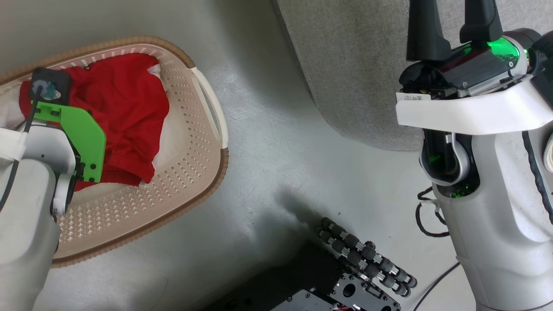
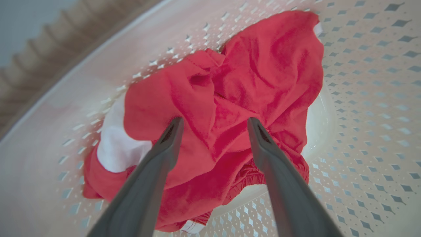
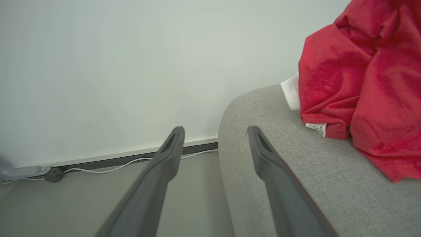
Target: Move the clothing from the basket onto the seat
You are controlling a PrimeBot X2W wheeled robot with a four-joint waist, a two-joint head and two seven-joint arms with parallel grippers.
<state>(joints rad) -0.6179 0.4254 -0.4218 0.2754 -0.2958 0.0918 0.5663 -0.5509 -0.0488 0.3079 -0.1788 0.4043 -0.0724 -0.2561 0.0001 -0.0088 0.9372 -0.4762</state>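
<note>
**Jaws wide over the red heap: take the thick fold**

Open and empty, the left gripper (image 2: pixel 214 121) points its fingers (image 2: pixel 158 164) down into the basket (image 2: pixel 361 98), with a raised fold (image 2: pixel 210 108) of the clothing (image 2: pixel 250 75) lying between the tips. Whether the tips touch the fabric I cannot tell. The red heap lies crumpled on the basket's floor, with a white panel (image 2: pixel 115 148) towards one wall and an elastic waistband (image 2: pixel 250 177) at its near edge.

The grasp looks to be the step in hand. It should go best if the tips sink on either side of that central fold and close on several layers, not on a thin hem that could slip out. Press lightly, so the tips do not catch in the perforated floor. Then lift straight up until the fabric clears the brown rim (image 2: pixel 42 52), or the light basket may drag along.

The right gripper (image 3: pixel 215 129) is also spread and holds nothing, beside the rounded corner of the seat (image 3: pixel 296 171). A second garment (image 3: pixel 368 82) already lies there, close to the edge, so the next one is safer set further in.
</note>
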